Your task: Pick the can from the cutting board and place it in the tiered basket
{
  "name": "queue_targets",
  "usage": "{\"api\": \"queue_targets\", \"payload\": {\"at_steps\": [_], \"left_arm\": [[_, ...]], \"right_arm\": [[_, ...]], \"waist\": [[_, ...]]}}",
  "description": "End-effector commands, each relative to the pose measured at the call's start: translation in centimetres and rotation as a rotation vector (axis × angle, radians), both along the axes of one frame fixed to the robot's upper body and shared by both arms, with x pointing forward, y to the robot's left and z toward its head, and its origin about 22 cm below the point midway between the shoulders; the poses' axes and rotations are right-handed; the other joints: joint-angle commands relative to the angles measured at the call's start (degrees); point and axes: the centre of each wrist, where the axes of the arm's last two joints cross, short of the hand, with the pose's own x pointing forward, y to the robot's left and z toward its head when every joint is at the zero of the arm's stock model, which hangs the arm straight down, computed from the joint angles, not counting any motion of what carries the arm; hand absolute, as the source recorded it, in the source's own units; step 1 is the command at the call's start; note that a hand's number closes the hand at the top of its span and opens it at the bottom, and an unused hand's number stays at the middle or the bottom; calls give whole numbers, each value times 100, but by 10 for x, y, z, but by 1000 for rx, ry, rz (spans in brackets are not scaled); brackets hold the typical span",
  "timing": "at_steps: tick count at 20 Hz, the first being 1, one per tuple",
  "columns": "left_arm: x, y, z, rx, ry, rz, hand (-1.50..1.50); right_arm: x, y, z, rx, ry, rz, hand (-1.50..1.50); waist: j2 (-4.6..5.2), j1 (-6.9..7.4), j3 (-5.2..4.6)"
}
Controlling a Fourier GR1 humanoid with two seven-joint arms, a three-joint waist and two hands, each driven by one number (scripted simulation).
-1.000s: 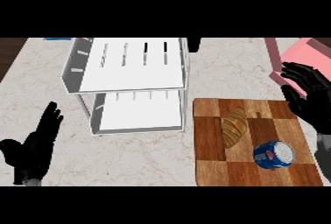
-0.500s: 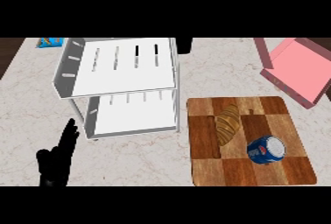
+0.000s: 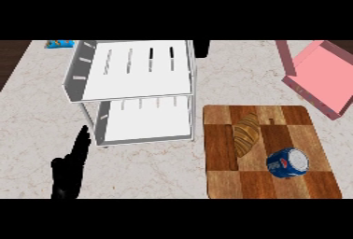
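A blue can point(image 3: 288, 163) lies on its side on the wooden cutting board point(image 3: 224, 177) at the lower right, next to a croissant point(image 3: 246, 133). The white two-tier basket point(image 3: 134, 70) stands left of the board, both shelves bare. My left hand point(image 3: 69, 169) shows at the lower left of the counter, fingers straight and pointing up toward the basket's front corner, holding nothing. No right hand shows in the head view.
A pink open box point(image 3: 316, 77) sits at the far right edge. A small blue and yellow item point(image 3: 59, 44) lies at the far left corner. A dark object point(image 3: 201, 47) stands behind the basket.
The right hand, seen over the board's far right a second ago, has left the view. The left hand has sunk lower and shifted right. The view has shifted only slightly.
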Motion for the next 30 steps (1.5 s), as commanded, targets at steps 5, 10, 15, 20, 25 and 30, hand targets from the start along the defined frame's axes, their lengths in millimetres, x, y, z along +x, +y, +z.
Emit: {"api": "queue_targets", "payload": {"at_steps": [5, 10, 15, 20, 25, 30], "left_arm": [[14, -3, 3, 7, 5, -3, 0], [15, -12, 1, -8, 8, -33, 0], [8, -19, -5, 0, 5, -54, 0], [5, -36, -7, -18, 1, -81, 0], [21, -19, -6, -11, 9, -77, 0], [21, -24, -8, -3, 5, -57, 0]], "right_arm": [[-14, 35, 47, -359, 428, 152, -150], [-18, 76, 68, -458, 506, 37, -150], [-15, 97, 54, -476, 543, -30, -150], [-10, 116, 42, -546, 571, -30, -150], [-1, 113, 32, -621, 778, -33, -150], [12, 126, 18, -625, 814, -28, -150]], "waist": [[31, 25, -16], [53, 211, -3], [71, 348, 14], [77, 422, 15], [95, 423, 8], [87, 434, 11]]}}
